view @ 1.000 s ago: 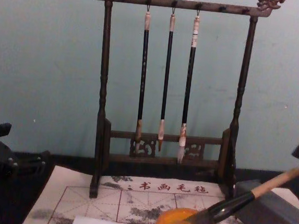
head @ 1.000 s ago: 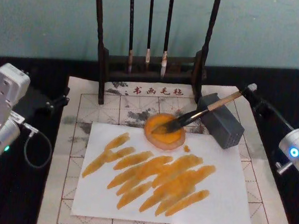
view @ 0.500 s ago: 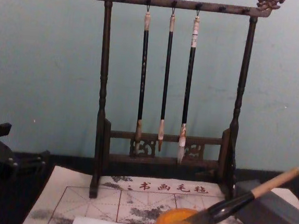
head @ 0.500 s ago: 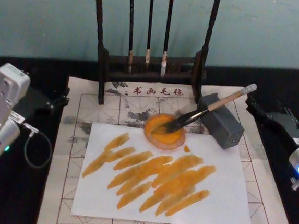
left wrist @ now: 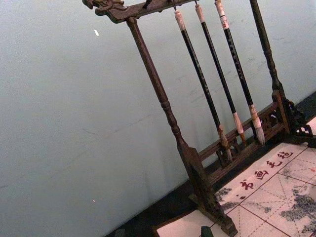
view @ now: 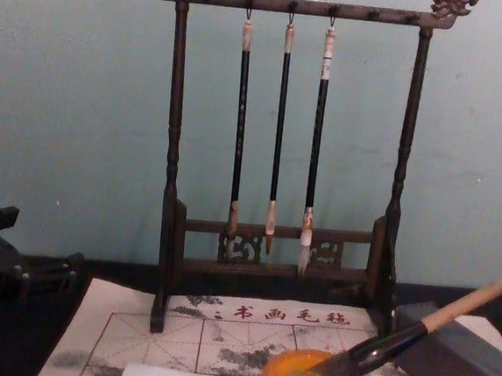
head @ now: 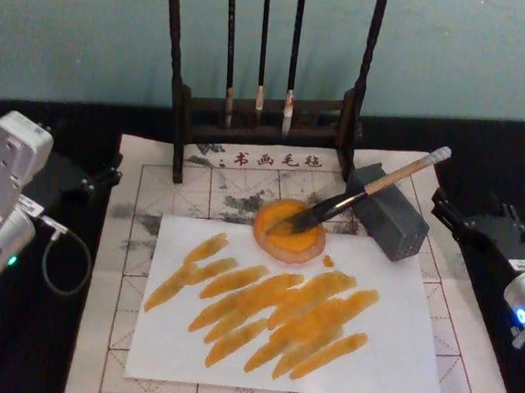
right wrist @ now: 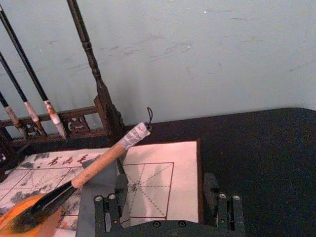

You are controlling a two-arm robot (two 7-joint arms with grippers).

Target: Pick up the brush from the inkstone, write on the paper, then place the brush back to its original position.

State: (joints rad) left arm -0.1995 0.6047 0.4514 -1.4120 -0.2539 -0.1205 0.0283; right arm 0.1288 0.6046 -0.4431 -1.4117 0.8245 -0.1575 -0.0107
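The brush [head: 364, 194] lies tilted, its dark tuft in the orange inkstone [head: 288, 230] and its tan handle propped on a grey block [head: 388, 217]. The white end cap [head: 439, 155] points to the back right. The white paper [head: 288, 323] in front of the inkstone bears several orange strokes. My right gripper [head: 473, 213] is open and holds nothing, to the right of the block and apart from the brush. The right wrist view has its fingers [right wrist: 116, 197] spread wide, with the brush [right wrist: 101, 163] beyond them. My left gripper [head: 85, 179] is parked at the table's left.
A dark wooden rack [head: 265, 114] with three thin hanging brushes [view: 279, 129] stands at the back. A beige mat with red grid lines [head: 127, 267] lies under the paper. Black table surface [head: 514, 163] surrounds the mat on both sides.
My right gripper has let go of the brush's end cap and drawn back to the right and toward the front. The brush stays on the block and inkstone. The left arm has not moved.
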